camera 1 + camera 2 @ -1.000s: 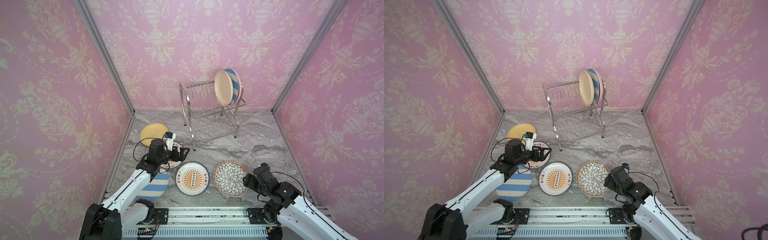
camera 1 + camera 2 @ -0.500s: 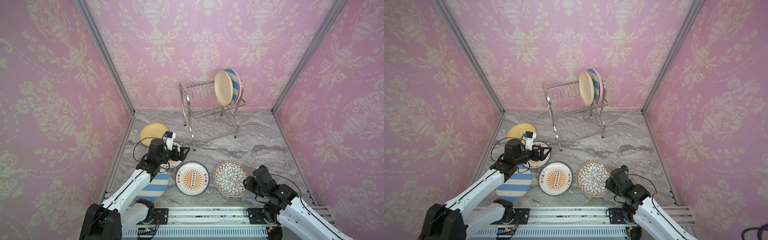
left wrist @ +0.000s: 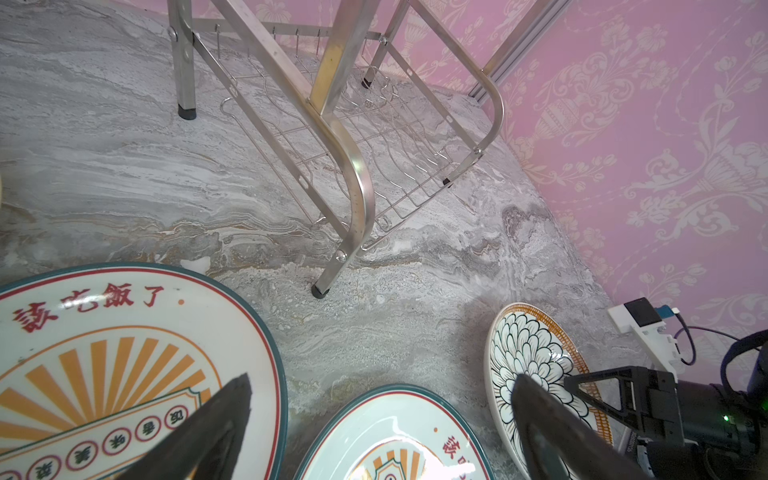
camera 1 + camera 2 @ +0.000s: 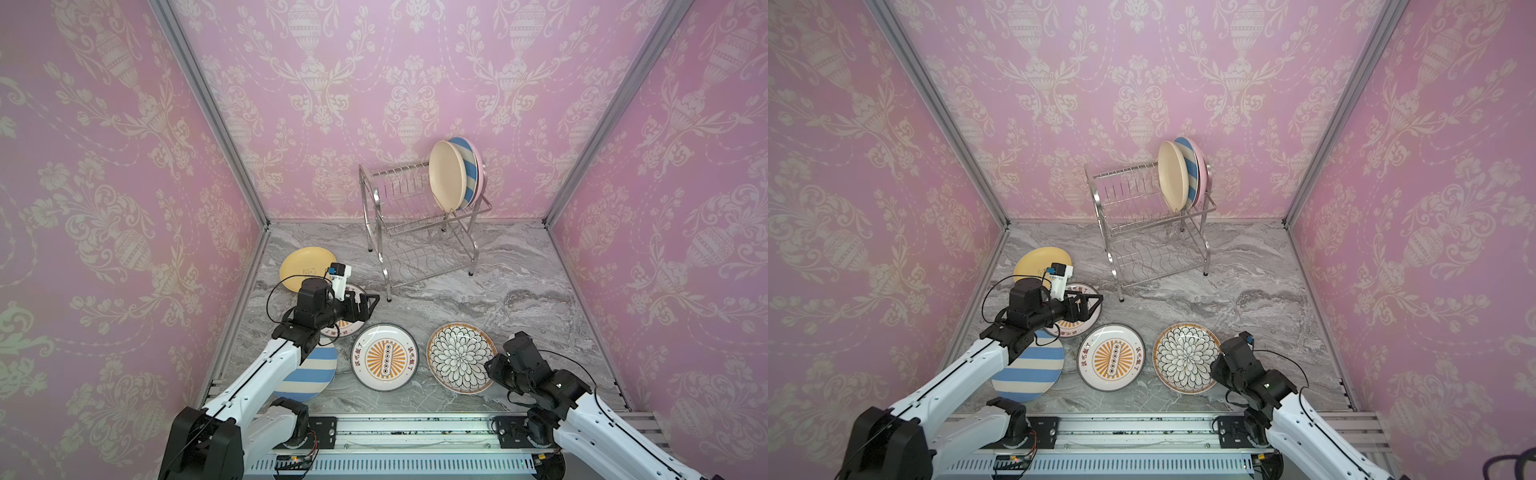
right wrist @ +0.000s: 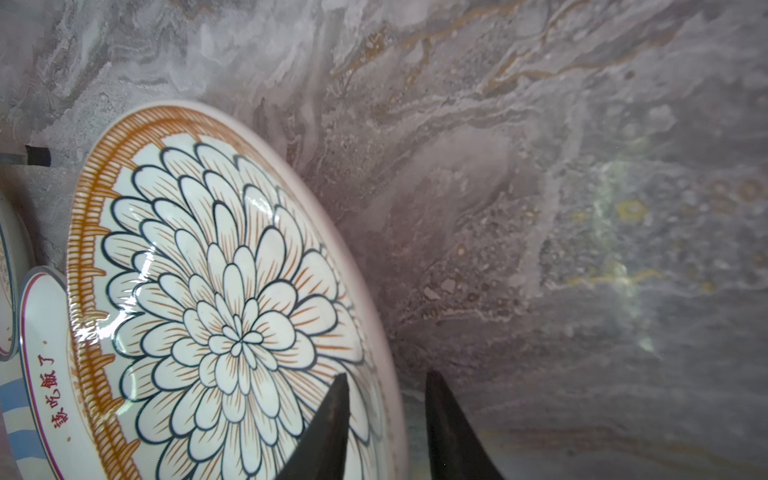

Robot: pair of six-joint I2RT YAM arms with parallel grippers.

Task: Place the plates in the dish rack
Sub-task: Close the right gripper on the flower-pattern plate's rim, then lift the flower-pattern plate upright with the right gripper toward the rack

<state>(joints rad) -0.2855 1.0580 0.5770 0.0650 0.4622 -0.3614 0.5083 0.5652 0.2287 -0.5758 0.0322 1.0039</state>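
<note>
Far left, the yellow plate [image 4: 305, 268] lies flat by the wall. The striped plate [image 4: 309, 374] sits half under the left arm. Neither is racked yet. The left tool [image 3: 380, 378] hangs wide with nothing in it, high over the far sunburst plate [image 3: 124, 332]; I'd say it's lined up for that rim. The near sunburst plate [image 4: 384, 357] lies flat on the worktop [image 4: 519, 270] just beside it.

Behind stands the dish rack [image 4: 419, 232]. Its top tier carries three plates on edge at the right end, with the slots keeping them upright: the beige plate [image 4: 446, 176] in front, then the racked striped plate [image 4: 467, 164], then the pink plate [image 4: 1203, 172] at the back. The lower tier is bare.

Now the action! The petal plate [image 4: 459, 357] lies on the worktop and the right tool [image 5: 387, 376] sits narrow astride its rim, one finger over the face and one outside. Whether it bites, I cannot tell.
</note>
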